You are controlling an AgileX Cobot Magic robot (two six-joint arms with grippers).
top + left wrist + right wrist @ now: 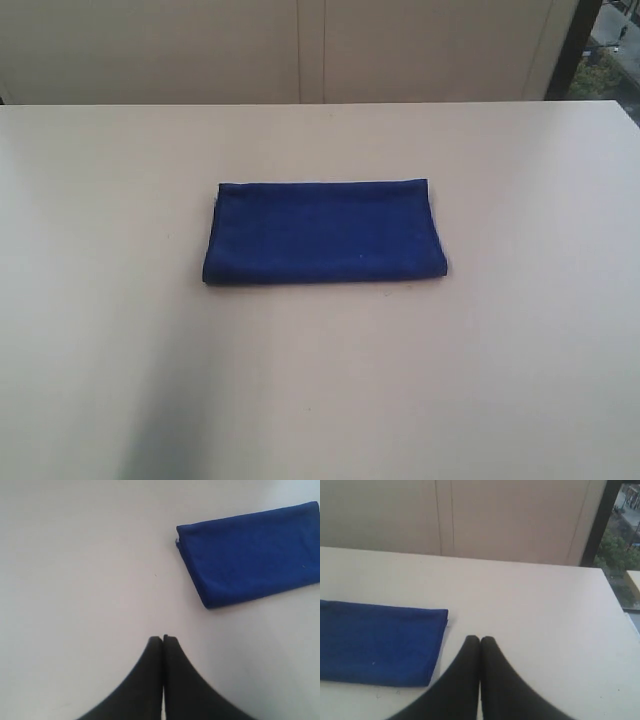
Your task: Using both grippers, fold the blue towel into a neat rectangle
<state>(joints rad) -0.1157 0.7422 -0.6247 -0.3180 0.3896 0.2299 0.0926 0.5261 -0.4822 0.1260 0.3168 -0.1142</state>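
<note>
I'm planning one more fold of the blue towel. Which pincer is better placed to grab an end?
Right, probably. The right pincer, shut, hangs close beside the blue towel at its short edge. The left pincer, also shut, has a wider stretch of table between it and the towel.

A folded deep blue terry towel (pixel 325 232) lies on the pale beige table (pixel 120 350); a dark window frame (pixel 578 45) stands at 2 o'clock.

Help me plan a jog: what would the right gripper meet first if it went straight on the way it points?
Probably bare table: the shut right gripper aims past the blue towel, which lies off to one side. Its height above the table is unclear.
</note>
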